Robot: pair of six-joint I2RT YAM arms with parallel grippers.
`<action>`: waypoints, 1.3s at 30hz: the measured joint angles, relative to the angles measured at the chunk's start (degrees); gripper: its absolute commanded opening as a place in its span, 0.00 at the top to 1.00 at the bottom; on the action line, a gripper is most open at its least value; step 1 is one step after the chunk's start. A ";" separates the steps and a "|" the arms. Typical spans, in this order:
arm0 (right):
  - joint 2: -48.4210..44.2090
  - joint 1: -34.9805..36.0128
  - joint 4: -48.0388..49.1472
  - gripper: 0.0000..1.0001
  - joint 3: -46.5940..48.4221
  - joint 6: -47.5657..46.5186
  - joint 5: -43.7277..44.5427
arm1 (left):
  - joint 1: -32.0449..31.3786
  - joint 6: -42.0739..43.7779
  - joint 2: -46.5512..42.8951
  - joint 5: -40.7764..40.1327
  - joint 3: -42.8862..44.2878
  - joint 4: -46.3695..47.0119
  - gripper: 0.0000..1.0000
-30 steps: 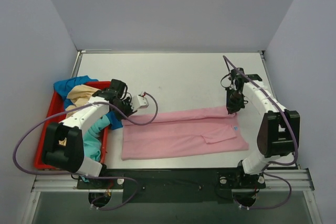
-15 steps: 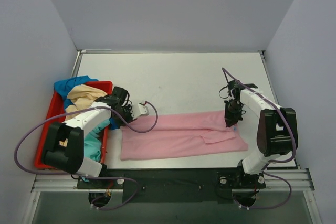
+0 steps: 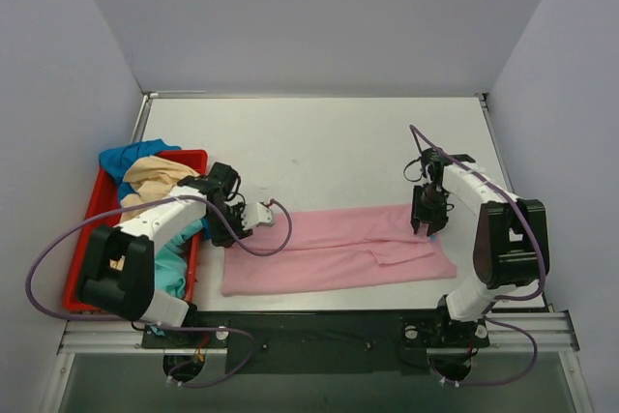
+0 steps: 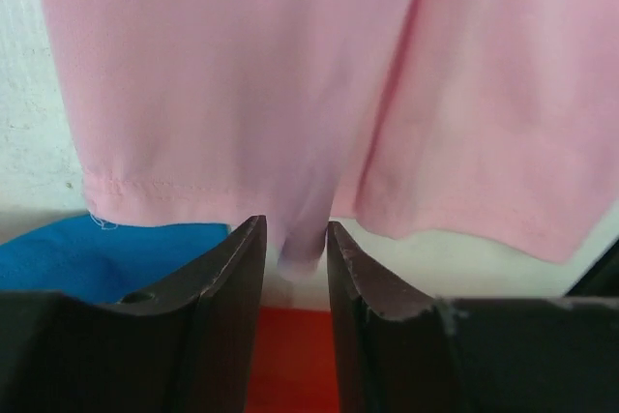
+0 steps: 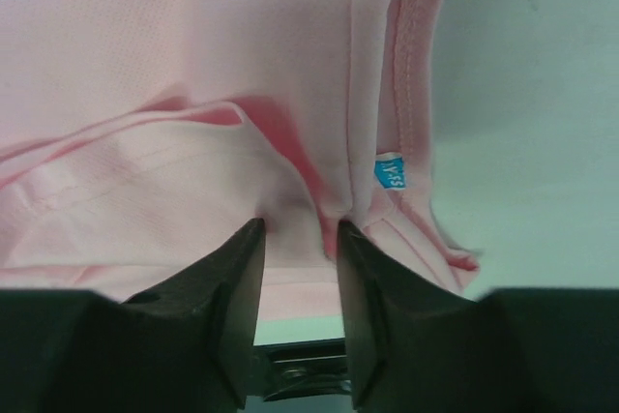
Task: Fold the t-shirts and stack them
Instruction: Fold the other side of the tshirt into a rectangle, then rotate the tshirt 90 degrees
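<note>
The light pink t-shirt lies flat on the table as a long folded strip. My left gripper is at its left end and my right gripper at its right end. In the left wrist view the left gripper is open a little, and a small ridge of pink cloth stands loose between the jaws. In the right wrist view the right gripper is also open a little over a pinched-up fold beside the blue label. Cream-yellow, blue and teal t-shirts are heaped at the left.
The red plastic tray that holds the heap stands at the table's left edge, right beside my left arm. Grey walls close in the back and both sides. Purple cables loop out from both arms.
Both grippers came toward the near edge, carrying the pink shirt's far edge over onto itself. Both sets of jaws, shut on the cloth before, now stand slightly apart.
</note>
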 measured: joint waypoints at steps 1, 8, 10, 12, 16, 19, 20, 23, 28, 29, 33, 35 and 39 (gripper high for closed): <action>-0.15 -0.02 -0.24 0.60 0.00 0.09 0.28 | 0.00 0.68 -0.66 0.87 0.72 -2.23 0.52; -7.54 3.02 -3.32 0.66 2.10 -0.13 2.36 | -0.02 5.38 -6.29 4.72 3.93 -12.59 0.58; -9.49 6.71 -3.65 0.82 4.48 -0.17 3.58 | -0.02 5.22 -6.34 6.12 4.94 -14.12 0.76; -10.08 11.82 -3.06 1.00 7.69 -0.35 3.96 | -0.02 2.75 -6.23 6.82 5.16 -12.44 0.88; -7.13 17.40 -1.51 1.00 11.52 1.18 3.93 | -0.02 -3.87 -2.10 6.08 6.05 -5.90 0.91; -4.28 15.41 -0.94 1.00 10.27 3.02 5.44 | -0.02 -8.04 2.82 3.80 6.43 -0.39 0.91; -3.74 13.42 -0.15 1.00 8.44 3.72 5.79 | -0.02 -9.01 3.98 2.89 6.12 1.29 0.91; -3.13 6.84 0.85 1.00 4.09 4.92 6.14 | -0.02 -10.82 5.38 0.42 3.85 5.42 0.91; 4.02 -0.98 4.42 1.00 2.51 6.32 4.42 | -0.66 -12.24 6.58 -1.86 1.68 8.07 0.90; 6.73 -1.40 4.96 1.00 3.28 6.49 3.91 | -0.81 -12.39 6.58 -2.03 1.60 8.22 0.89; 15.54 -2.38 2.34 1.00 13.05 6.56 2.75 | -1.14 -12.41 5.55 -1.46 0.81 7.82 0.80; 19.85 -2.43 1.77 1.00 19.71 6.49 2.60 | -1.27 -12.33 4.07 -0.11 0.15 6.23 0.70; 33.64 -2.34 -0.70 1.00 41.79 6.03 0.17 | -1.42 -12.61 -2.51 4.59 0.04 1.38 0.61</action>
